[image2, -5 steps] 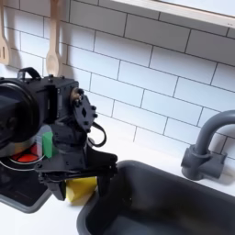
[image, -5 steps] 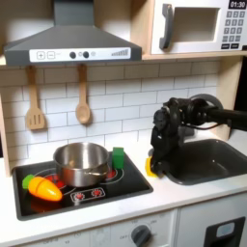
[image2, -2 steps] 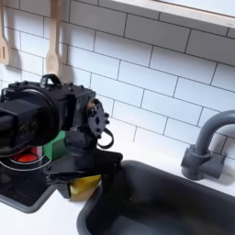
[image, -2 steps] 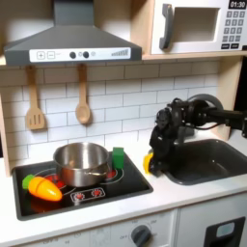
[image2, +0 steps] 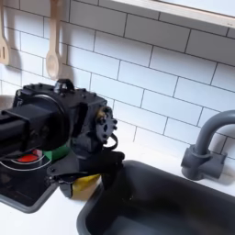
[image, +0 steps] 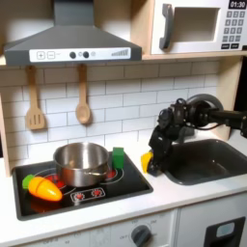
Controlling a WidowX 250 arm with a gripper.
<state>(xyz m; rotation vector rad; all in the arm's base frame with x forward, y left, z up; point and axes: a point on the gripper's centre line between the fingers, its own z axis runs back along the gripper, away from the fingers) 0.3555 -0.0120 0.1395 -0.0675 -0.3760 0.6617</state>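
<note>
1. Nearest the camera in the first exterior view, the orange and yellow plastic toy vegetable (image: 41, 187) is lying on the near left corner of the black toy hob (image: 96, 194), well apart from the arm.
2. Just behind it, the shiny round steel pot (image: 81, 163) is sitting upright on the hob, with a green block-shaped toy (image: 118, 158) standing just beside it on the first exterior view's right.
3. Further right, the black gripper (image: 151, 162) is reaching down at the seam between the hob and the dark sink basin (image: 208, 160), and a small yellow plastic toy piece (image2: 83, 186) is showing between its fingers in both exterior views.
4. The claw is appearing clenched on that yellow piece, which is sitting on or just above the white counter at the sink's left rim; I cannot tell whether it is touching the surface.
5. Judging by its look, the yellow piece is light, stiff and smooth hollow plastic, so it is likely slippery rather than fragile; pinching it across its narrow middle seems the surest hold.
6. In the second exterior view, the grey curved faucet (image2: 204, 145) is standing at the sink's far right.
7. Farthest back, two wooden utensils (image: 83, 96) are hanging on the white tiled wall.
</note>
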